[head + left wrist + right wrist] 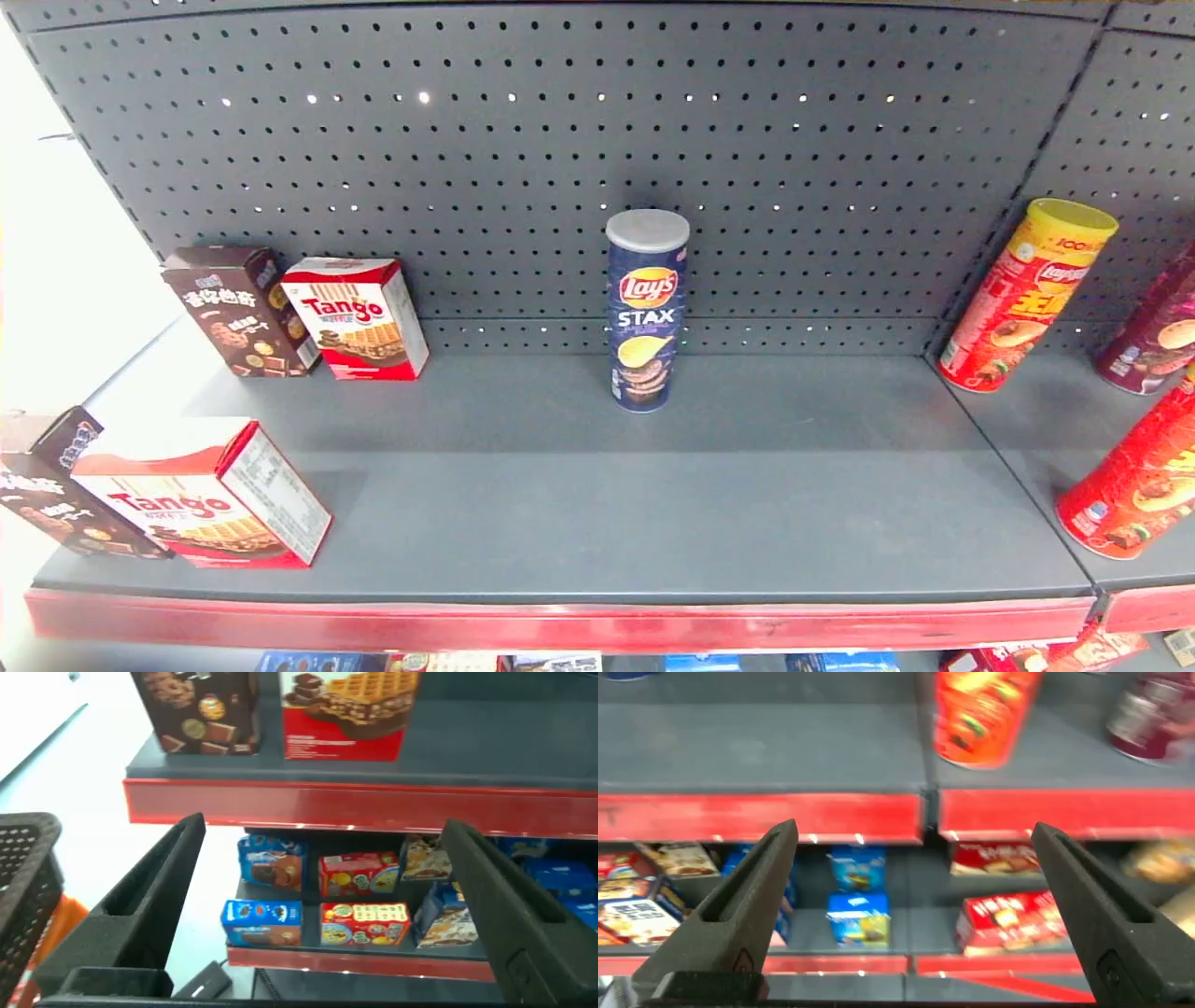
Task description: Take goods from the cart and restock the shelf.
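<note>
Your left gripper (322, 826) is hanging with its two black, wedge-shaped fingers (140, 905) spread wide and gripping nothing, near a black mesh basket (23, 877) and facing the glossy red front strip (374, 803) of the shelf. Your right gripper (915, 829) is also gaping wide and carrying nothing, facing that strip where two bays are meeting. Up on the shelf (560, 504), a flat matte grey deck backed by a grey perforated panel (560, 140), cardboard boxes are sitting at the left: at the front edge a dark brown biscuit box (51, 504) is standing just beside a red-and-white wafer box (201, 509), and at the back, by the panel, a second brown box (241, 308) is standing just beside a second wafer box (359, 317). In the middle, well apart from the boxes, a tall navy chip can (646, 313) with a grey lid is standing upright near the panel. On the adjoining bay to the right, a red cylindrical can (1027, 294) with a yellow lid is standing at the back, a maroon can (1153, 336) is sitting near it, and another red can (1134, 485) is standing nearer the front. Below the deck, small blue and red-and-yellow cartons (364, 924) are lining a lower shelf.
</note>
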Controlling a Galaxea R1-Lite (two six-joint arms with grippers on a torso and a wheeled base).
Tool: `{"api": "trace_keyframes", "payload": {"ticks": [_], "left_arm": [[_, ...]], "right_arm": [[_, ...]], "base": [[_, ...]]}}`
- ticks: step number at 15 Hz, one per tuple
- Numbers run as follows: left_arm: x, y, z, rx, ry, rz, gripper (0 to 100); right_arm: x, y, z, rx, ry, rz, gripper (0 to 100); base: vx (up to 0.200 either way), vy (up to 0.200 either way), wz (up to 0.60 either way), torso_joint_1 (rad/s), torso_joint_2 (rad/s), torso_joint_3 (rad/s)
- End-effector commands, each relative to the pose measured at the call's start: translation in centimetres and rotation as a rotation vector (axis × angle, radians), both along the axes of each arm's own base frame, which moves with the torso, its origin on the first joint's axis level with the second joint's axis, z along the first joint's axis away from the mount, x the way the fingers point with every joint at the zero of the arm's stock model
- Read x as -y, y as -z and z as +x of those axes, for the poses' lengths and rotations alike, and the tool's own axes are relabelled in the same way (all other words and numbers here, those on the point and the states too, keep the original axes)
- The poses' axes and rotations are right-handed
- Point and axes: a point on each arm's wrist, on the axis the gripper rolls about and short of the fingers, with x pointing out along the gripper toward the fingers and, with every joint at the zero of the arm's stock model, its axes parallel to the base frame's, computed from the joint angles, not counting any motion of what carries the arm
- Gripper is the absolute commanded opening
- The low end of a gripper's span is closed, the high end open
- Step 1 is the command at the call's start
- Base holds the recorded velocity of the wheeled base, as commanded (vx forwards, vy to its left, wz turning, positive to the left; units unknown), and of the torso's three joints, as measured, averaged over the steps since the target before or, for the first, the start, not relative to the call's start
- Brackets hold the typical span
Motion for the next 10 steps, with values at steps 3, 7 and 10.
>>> {"api": "trace_keyframes", "payload": {"ticks": [3, 7, 10], "left_arm": [[0.00, -0.03, 0.00, 0.000, -0.001, 0.000, 100], [0.00, -0.03, 0.00, 0.000, -0.001, 0.000, 100], [0.00, -0.03, 0.00, 0.000, -0.001, 0.000, 100]], "right_arm": [[0.00, -0.01, 0.01, -0.001, 0.000, -0.001, 100], [0.00, -0.01, 0.01, -0.001, 0.000, -0.001, 100], [0.00, -0.01, 0.01, -0.001, 0.000, -0.001, 100]], "base": [[0.000, 0.000, 0.60, 0.006, 0.00, -0.001], [0.000, 0.000, 0.60, 0.002, 0.00, 0.000], [0.000, 0.000, 0.60, 0.002, 0.00, 0.001]]}}
